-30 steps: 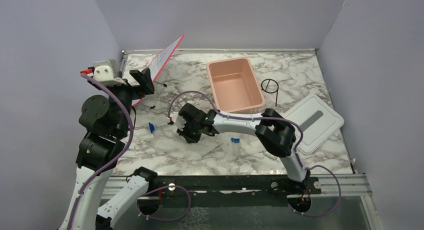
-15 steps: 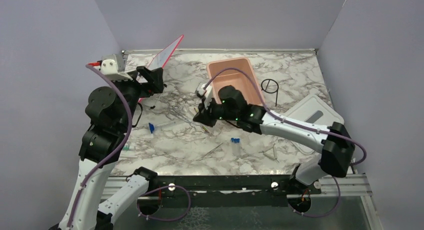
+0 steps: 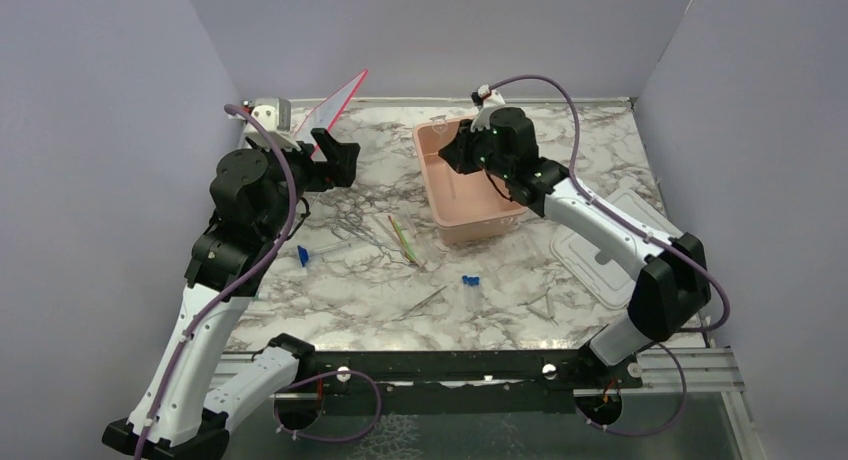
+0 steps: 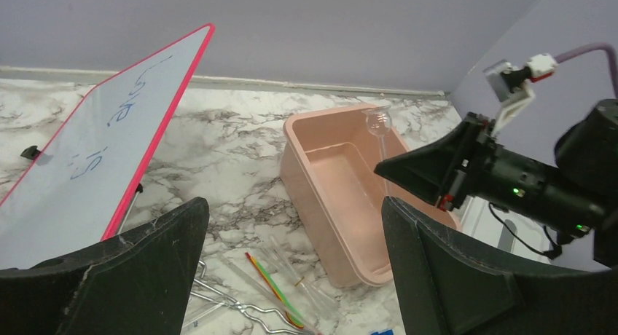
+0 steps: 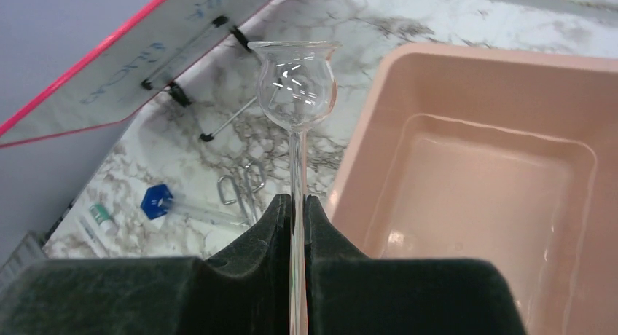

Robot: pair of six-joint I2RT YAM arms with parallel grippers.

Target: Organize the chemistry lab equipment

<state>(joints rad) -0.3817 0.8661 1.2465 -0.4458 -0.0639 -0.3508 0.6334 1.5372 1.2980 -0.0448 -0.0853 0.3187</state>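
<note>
My right gripper [image 3: 450,152] [image 5: 295,200] is shut on the thin stem of a clear glass tube with a round bulb [image 5: 295,87]. It holds the tube above the left rim of the pink tub [image 3: 480,220]; the bulb also shows in the left wrist view [image 4: 377,121]. My left gripper [image 3: 340,165] [image 4: 291,277] is open and empty, above the table left of the tub. Below it lie a green-yellow stick [image 3: 403,235] [image 4: 273,291], clear pipettes [image 4: 291,266] and metal tweezers [image 3: 352,220] [image 5: 244,189]. A blue-capped tube [image 3: 305,253] [image 5: 157,202] lies further left. The ring stand is hidden.
The red-edged panel [image 3: 335,105] [image 4: 95,146] leans at the back left. The white lid [image 3: 590,260] lies right of the tub, partly under my right arm. Small blue caps [image 3: 469,279] and a thin pipette [image 3: 425,302] lie near the front. Walls close three sides.
My right arm swung from the table's middle to the tub's far left rim, carrying the glass tube. My left arm sank and moved right, away from the panel.
</note>
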